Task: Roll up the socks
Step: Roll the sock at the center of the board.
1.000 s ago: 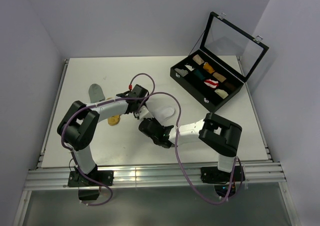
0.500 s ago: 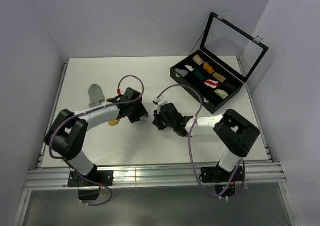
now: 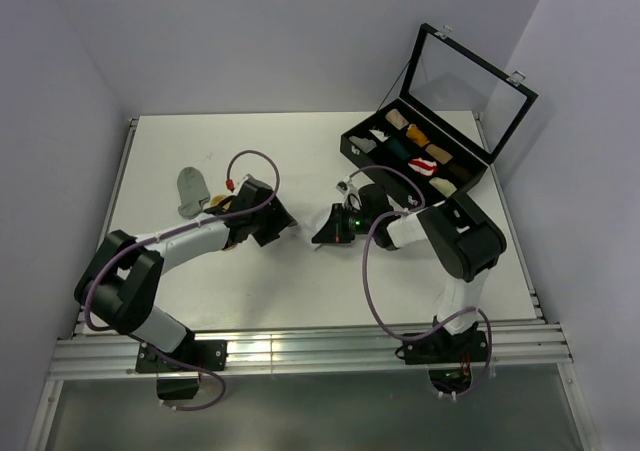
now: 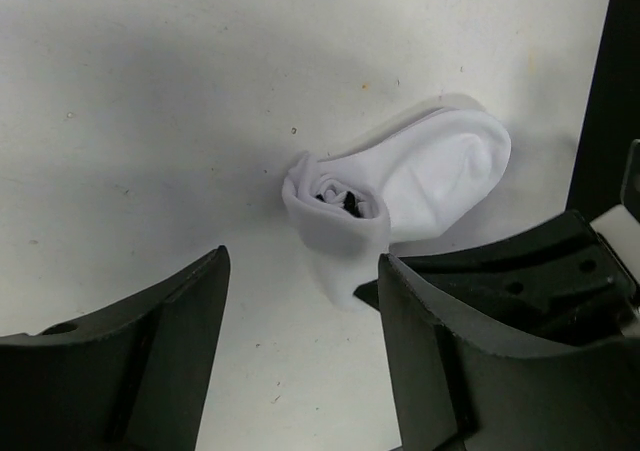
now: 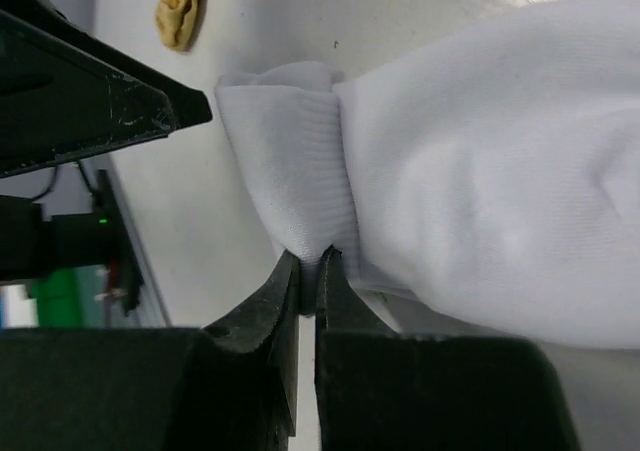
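Top cam sits high up behind the arm bases and looks down on the whole table (image 3: 300, 291), far corner with the black case (image 3: 383, 181) included. Left wrist cam points nearly straight down from close range, with the left claw (image 4: 300, 271) framing its bottom edge. Right wrist cam is way closer and lower, skimming the table past the right claw (image 5: 310, 271). Both wrist views share the white sock (image 4: 440, 176). Each also catches a bit of the other claw, and the right one glimpses the yellow sock (image 5: 185, 6).

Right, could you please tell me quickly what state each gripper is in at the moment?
Left gripper: open, gripping nothing; the rolled end of the white sock lies just in front.
Right gripper: shut, pinching the white sock's fabric.
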Tool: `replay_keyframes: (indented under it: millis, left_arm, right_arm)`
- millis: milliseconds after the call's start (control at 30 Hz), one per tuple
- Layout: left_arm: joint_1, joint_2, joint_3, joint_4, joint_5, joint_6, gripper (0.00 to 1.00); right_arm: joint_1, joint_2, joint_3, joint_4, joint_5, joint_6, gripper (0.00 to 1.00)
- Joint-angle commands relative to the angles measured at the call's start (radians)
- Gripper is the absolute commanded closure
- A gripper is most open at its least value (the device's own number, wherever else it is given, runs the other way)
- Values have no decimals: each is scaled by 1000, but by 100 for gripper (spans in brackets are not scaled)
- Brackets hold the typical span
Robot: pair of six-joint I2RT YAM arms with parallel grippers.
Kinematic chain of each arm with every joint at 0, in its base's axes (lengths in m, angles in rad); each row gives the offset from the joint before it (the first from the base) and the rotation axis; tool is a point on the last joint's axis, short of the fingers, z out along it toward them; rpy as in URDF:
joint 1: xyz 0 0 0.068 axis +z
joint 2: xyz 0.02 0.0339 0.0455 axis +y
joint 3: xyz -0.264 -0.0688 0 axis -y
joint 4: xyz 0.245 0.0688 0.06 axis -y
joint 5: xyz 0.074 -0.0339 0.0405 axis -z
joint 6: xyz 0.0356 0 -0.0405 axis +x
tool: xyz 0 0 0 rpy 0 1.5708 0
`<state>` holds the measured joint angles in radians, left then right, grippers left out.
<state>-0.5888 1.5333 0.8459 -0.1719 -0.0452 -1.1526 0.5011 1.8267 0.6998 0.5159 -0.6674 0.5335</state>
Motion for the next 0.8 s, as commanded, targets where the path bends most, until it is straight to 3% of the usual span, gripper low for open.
replay_keyframes:
  millis: [0, 533, 767]
  left_arm:
    - [-3, 2, -5, 86, 30, 19, 34]
    - [-17, 113, 2, 203, 100, 91, 36]
    - [-16, 180, 27, 175, 105, 106, 47]
  right_arm:
    - [-41, 112, -34, -80, -107, 83, 100]
    - [-107, 235, -5, -79, -138, 151, 100]
    - [-118, 247, -5, -83, -129, 160, 100]
